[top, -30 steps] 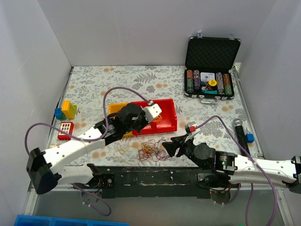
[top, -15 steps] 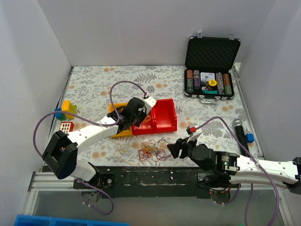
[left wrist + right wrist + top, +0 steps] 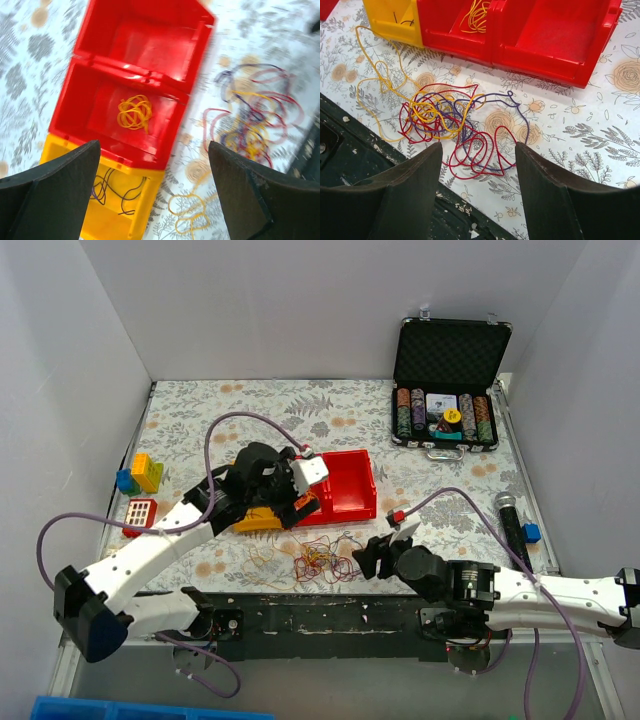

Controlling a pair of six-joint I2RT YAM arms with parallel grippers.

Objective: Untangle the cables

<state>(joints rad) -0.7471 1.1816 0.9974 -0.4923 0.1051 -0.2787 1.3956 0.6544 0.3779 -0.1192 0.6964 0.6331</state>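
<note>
A tangle of red, yellow and dark purple cables [image 3: 320, 562] [image 3: 445, 120] [image 3: 255, 115] lies on the flowered table near its front edge. My right gripper [image 3: 368, 558] [image 3: 479, 145] hovers open just right of it, with red loops showing between the fingers and nothing held. Over the bins, my left gripper [image 3: 285, 502] [image 3: 152, 145] is open and empty. Below it a yellow cable bundle [image 3: 134, 112] [image 3: 477, 15] lies in a red bin compartment [image 3: 165, 145]. Thin dark cables [image 3: 117, 187] lie in the yellow bin [image 3: 145, 200] [image 3: 262, 520]. A loose yellow cable [image 3: 190, 220] [image 3: 375, 75] rests beside it.
The red bin's [image 3: 350, 485] far compartment holds nothing. An open case of poker chips [image 3: 445, 420] stands at the back right. Toy blocks [image 3: 140, 472] and a red block [image 3: 140, 512] sit at the left, a black cylinder [image 3: 512, 525] at the right. The table's dark front edge [image 3: 350, 150] runs close to the tangle.
My left gripper has gone from shut to open above the bins, and its arm has shifted left. The right gripper has come down beside the tangle.
</note>
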